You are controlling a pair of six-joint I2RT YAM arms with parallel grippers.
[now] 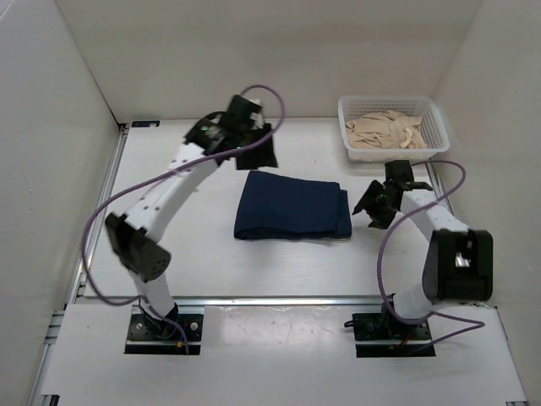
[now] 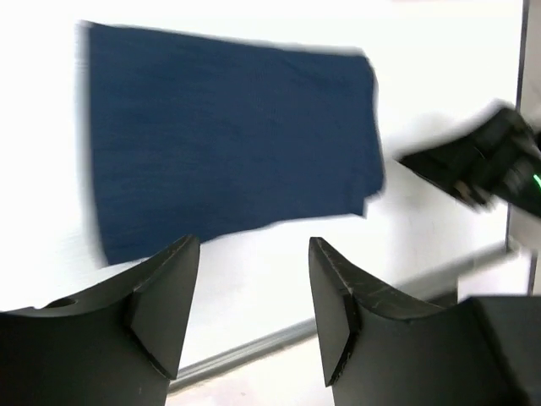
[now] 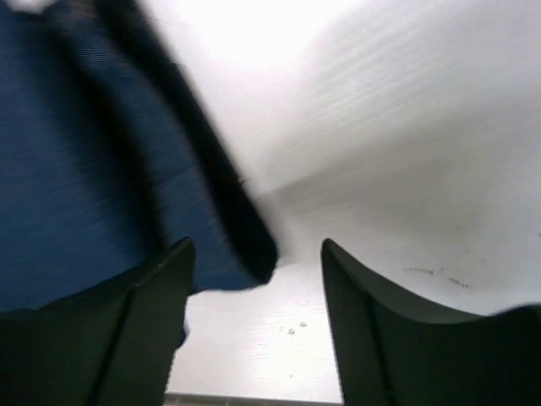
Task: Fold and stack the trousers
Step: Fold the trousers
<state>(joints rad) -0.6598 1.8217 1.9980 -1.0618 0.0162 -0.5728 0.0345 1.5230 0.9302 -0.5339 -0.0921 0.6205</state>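
the trousers (image 1: 292,207) lie folded in a flat navy rectangle in the middle of the tabletop (image 1: 211,254). the left jaws hang parted and empty by its far left corner. the right jaws, also parted and empty, sit just off its right end.

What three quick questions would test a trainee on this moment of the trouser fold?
1. True or false: the left gripper is gripping the folded trousers.
2. What lies in the white basket? A) beige clothing B) navy jeans C) nothing
3. Fill in: the jaws of the right gripper are ____.
Key: 1 false, its jaws are apart with nothing between them; 2 A; 3 open.
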